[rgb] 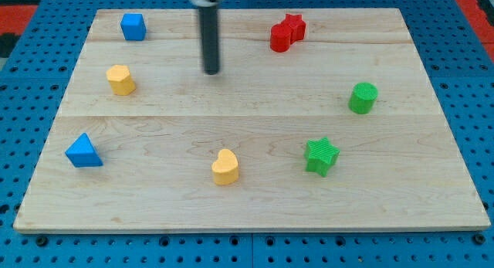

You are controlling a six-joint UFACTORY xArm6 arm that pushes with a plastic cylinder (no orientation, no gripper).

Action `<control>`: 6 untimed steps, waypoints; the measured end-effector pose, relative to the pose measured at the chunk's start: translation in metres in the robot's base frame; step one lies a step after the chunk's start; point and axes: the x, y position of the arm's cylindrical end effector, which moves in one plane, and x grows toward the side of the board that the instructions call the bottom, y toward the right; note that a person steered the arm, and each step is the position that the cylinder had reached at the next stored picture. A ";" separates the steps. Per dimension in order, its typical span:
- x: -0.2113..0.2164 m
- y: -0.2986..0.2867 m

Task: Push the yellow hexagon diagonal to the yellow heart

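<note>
eight blocks lie apart from my tip.

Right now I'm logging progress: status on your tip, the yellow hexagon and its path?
My tip apart from blocks, right of yellow hexagon. Hexagon upper left, yellow heart lower centre. Nothing between them.

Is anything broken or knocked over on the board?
Nothing stands out. All eight blocks sit on the wooden board, none tipped or damaged. My tip touches nothing; it rests right of the yellow hexagon, far above the yellow heart.
</note>
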 end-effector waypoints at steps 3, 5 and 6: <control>0.042 -0.111; 0.045 -0.039; 0.092 -0.016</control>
